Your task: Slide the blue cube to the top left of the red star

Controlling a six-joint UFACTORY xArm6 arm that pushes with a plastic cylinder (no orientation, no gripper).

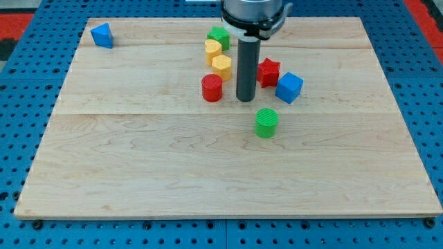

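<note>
Blue cube touching red star at its lower right, not top left: task undone. Tool rod, my tip, grasps nothing, left of star.

Our tip sits hemmed between the red cylinder and red star; the blue cube touches the star's right; the green cylinder blocks below.

2 blue blocks, 2 yellow, 2 green, 2 red.
</note>
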